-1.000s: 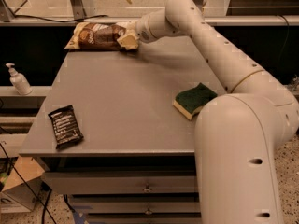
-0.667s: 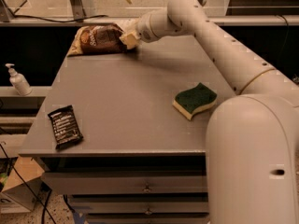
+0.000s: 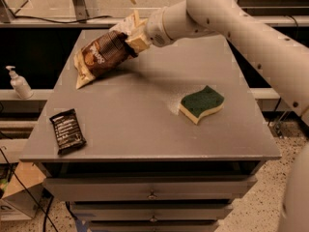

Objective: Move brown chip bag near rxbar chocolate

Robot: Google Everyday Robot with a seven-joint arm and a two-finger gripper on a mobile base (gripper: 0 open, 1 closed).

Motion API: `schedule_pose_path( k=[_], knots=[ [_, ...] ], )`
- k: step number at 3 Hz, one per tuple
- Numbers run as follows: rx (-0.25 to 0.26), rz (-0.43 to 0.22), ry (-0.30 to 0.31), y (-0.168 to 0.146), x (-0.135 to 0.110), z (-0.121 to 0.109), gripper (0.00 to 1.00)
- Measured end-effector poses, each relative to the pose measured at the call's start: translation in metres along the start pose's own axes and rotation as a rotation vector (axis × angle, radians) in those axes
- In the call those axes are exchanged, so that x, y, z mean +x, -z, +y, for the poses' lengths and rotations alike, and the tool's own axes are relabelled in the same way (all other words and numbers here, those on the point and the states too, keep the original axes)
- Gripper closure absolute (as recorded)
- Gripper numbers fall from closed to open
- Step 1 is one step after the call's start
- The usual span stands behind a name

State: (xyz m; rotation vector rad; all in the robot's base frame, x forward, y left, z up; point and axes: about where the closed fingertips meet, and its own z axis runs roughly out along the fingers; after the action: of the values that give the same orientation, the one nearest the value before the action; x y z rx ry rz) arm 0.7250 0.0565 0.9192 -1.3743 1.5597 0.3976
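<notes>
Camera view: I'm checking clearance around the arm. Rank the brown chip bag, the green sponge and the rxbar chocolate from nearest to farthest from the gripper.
1. brown chip bag: clamped in the gripper, far end, left side.
2. green sponge: middle depth, right side.
3. rxbar chocolate: near left corner, farthest.

The cream gripper (image 3: 134, 38), over the grey table's (image 3: 140, 124) far left, is clamping the brown chip bag (image 3: 102, 56), dark brown with cream-yellow ends; the rxbar chocolate (image 3: 67, 130) is showing black with white lines.
</notes>
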Motion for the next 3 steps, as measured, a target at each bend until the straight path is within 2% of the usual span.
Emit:
schedule_pose_path(
  k=[1,2,3],
  knots=[
    [-0.097,-0.008,0.024,0.033,-0.006,0.05,1.0],
    [-0.223,-0.005,0.004,0.055,0.004,0.093,1.0],
    [-0.331,0.012,-0.009,0.065,0.018,0.12,0.82]
  ],
)
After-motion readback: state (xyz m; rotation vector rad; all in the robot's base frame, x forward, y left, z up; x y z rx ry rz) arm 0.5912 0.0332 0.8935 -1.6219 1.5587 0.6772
